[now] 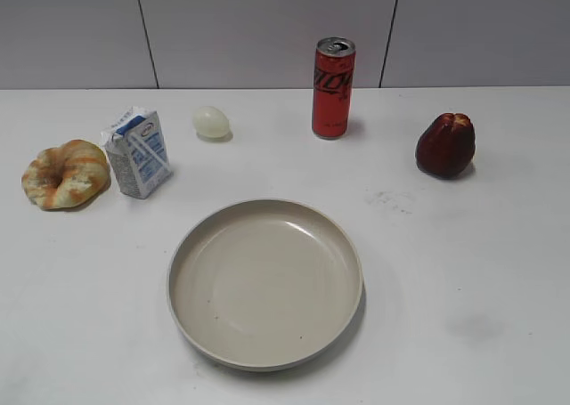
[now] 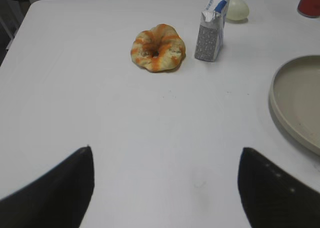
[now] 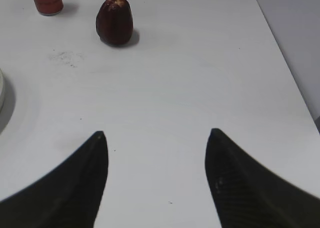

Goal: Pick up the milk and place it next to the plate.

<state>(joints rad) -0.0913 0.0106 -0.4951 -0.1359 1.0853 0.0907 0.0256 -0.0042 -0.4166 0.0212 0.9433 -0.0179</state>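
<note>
The milk (image 1: 139, 152), a small white carton with blue print and a gabled top, stands upright on the white table at the left, beside a bread ring. It also shows in the left wrist view (image 2: 211, 31), far ahead. The plate (image 1: 191, 245), a wide beige dish, lies empty at the front middle; its rim shows in the left wrist view (image 2: 280, 95). My left gripper (image 2: 165, 150) is open and empty over bare table, well short of the milk. My right gripper (image 3: 156, 134) is open and empty over bare table at the right. Neither gripper shows in the exterior view.
A striped bread ring (image 1: 65, 174) lies left of the milk. A pale egg (image 1: 212, 122) and a tall red can (image 1: 333, 88) stand at the back. A dark red fruit (image 1: 445, 144) sits at the right. The table's right edge (image 3: 287, 72) shows in the right wrist view.
</note>
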